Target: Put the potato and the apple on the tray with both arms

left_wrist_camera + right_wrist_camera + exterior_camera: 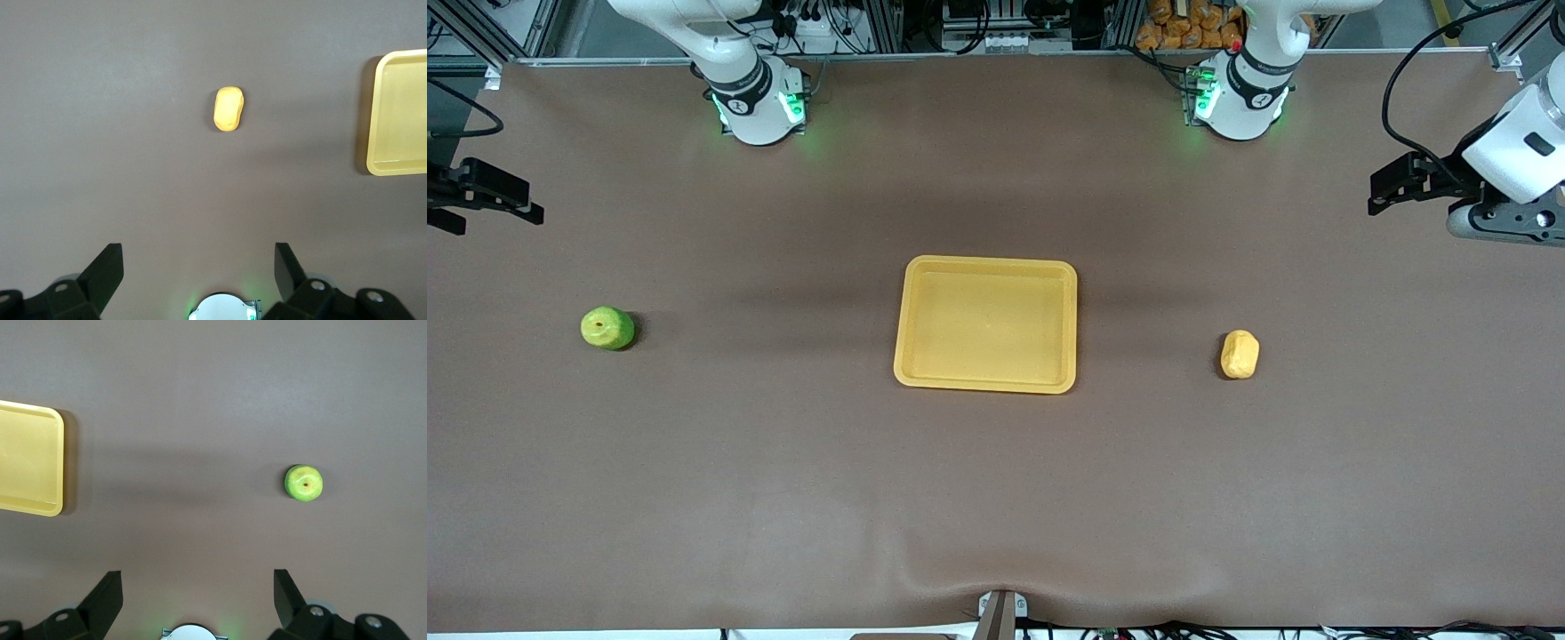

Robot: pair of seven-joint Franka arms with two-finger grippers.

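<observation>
Potato [1240, 354]: we've got a matte, slightly bumpy yellow-tan oval lying on the brown table [996, 498] toward the left arm's end, a touch nearer the front camera than the apple. Long axis runs roughly from the front camera toward the bases, tilted a bit.
Tray [986, 324]: smooth yellow-orange plastic, shallow rectangle, rounded corners, raised rim, sitting mid-table between the two, nothing in it. Long side runs along the table's length.
Apple [607, 328]: round, bright green with yellowish patches, well apart from the tray toward the right arm's end. In the right wrist view we see its dark stem dimple facing up.
Left gripper [1380, 191]: up in the air over the table on its own side, fingers spread wide, holding nothing, waiting.
Right gripper [532, 209]: same deal on its side, black fingers [107, 597] wide apart, nothing between them.
</observation>
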